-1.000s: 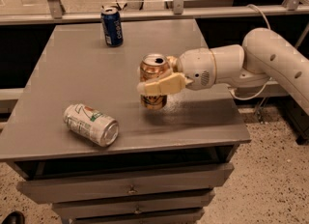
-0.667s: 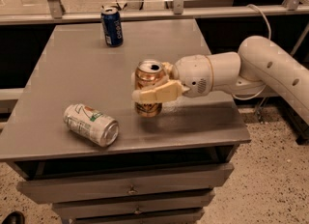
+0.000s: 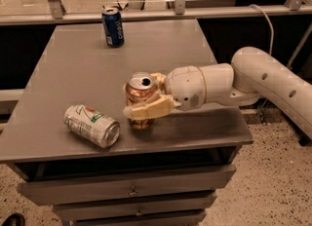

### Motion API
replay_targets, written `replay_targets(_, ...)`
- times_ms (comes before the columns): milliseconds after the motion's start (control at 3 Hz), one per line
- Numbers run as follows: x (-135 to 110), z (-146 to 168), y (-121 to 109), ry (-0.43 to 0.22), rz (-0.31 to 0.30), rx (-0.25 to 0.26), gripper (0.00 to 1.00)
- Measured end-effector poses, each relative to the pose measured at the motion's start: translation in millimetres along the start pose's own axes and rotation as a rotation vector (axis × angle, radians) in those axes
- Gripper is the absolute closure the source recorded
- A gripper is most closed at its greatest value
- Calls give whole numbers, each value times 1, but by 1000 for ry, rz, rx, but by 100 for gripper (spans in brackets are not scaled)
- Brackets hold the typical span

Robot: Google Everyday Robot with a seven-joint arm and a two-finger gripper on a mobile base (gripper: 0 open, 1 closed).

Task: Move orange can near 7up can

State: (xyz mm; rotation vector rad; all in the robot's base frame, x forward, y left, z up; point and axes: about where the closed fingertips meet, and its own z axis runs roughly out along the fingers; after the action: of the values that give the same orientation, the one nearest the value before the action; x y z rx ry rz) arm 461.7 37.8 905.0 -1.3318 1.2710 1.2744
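Observation:
The orange can (image 3: 140, 92) stands upright near the front middle of the grey table (image 3: 83, 74), coppery with a silver top. My gripper (image 3: 144, 97) is starting to open around it from the right, one cream finger (image 3: 148, 109) across its front and the other behind it. The white arm reaches in from the right. The 7up can (image 3: 91, 125) lies on its side at the front left, white-silver with green and red marks, one end facing front right. It is a short gap left of the orange can, not touching it.
A dark blue can (image 3: 113, 26) stands upright at the back of the table. The table's front edge runs just below both near cans, with drawers (image 3: 131, 188) under it. A metal railing (image 3: 175, 11) crosses behind the table.
My gripper has carried the orange can leftward and slightly toward the front, closer to the 7up can. The 7up can and blue can have not moved.

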Motion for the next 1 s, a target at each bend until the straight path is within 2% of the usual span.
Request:
replay_targets(333,3,1,0,13,-11,6,67)
replay_targets(667,12,4,1,15,13,-5,35)
replay_targets(1000,16,7,4,13,29,-16,12)
